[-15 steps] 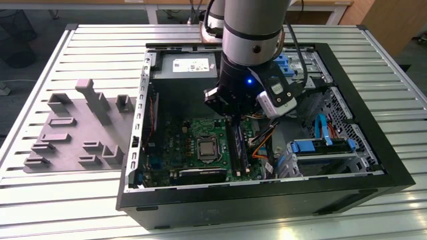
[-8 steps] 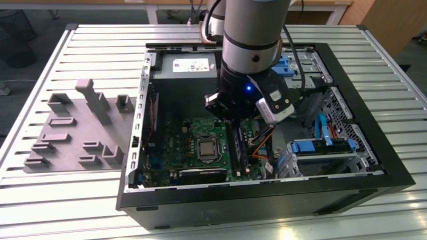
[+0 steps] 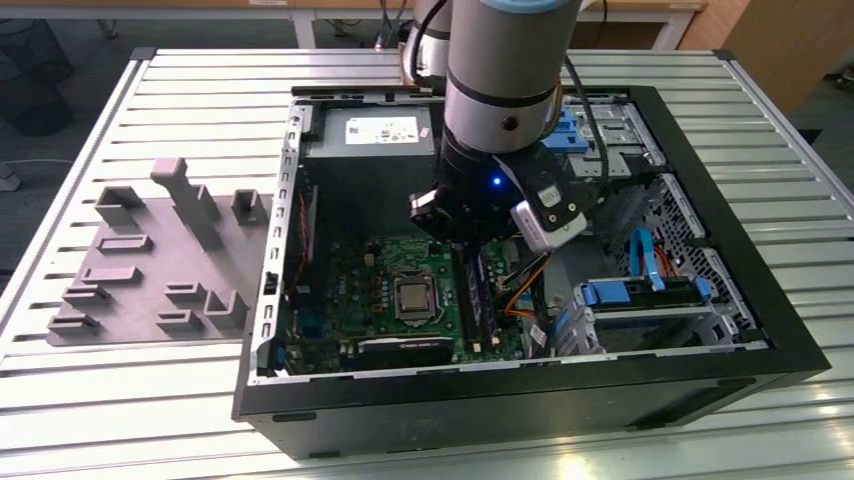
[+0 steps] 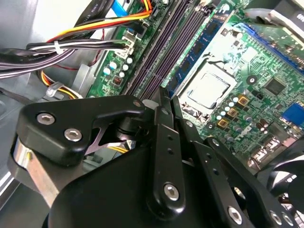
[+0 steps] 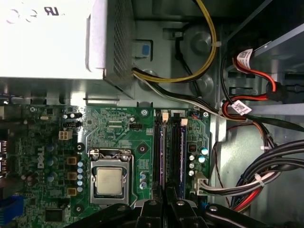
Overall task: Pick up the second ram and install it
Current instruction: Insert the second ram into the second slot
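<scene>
My gripper (image 3: 461,238) reaches down into the open computer case, over the memory slots of the green motherboard (image 3: 360,290). In the first wrist view the second ram (image 5: 164,156) shows edge-on as a thin dark strip. It runs out from between the gripper (image 5: 164,202) fingertips, in line with a long black slot beside the processor (image 5: 109,181). The fingers (image 4: 161,118) stand pressed close together, shut on the stick's upper edge. Whether the stick is fully seated cannot be told. Another stick (image 5: 181,152) sits in the neighbouring slot.
The power supply (image 5: 47,38) fills the case's far end. Bundled cables (image 5: 266,175) run close beside the slots. A blue drive bay (image 3: 641,295) stands at the exterior view's right. A grey parts fixture (image 3: 160,260) lies on the slatted table at the exterior view's left.
</scene>
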{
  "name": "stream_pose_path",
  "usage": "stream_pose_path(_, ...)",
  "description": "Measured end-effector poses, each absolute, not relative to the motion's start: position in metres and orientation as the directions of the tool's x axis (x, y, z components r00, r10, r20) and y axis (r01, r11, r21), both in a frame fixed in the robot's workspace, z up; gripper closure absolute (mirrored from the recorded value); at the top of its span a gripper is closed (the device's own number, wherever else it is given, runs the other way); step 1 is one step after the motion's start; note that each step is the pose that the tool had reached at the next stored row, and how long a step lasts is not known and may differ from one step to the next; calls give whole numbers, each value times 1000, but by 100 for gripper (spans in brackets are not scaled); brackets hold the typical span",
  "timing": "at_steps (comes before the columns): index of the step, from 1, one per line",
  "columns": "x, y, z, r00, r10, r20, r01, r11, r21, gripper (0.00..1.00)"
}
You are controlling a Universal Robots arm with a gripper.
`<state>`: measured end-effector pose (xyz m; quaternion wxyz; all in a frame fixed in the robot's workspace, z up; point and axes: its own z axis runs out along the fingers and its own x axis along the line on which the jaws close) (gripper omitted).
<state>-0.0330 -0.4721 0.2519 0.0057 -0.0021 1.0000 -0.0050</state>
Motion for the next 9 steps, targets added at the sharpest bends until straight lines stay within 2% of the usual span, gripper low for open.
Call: stream_pose_path(9, -33, -472, 236, -1000, -4, -11, -4, 1000, -10, 86)
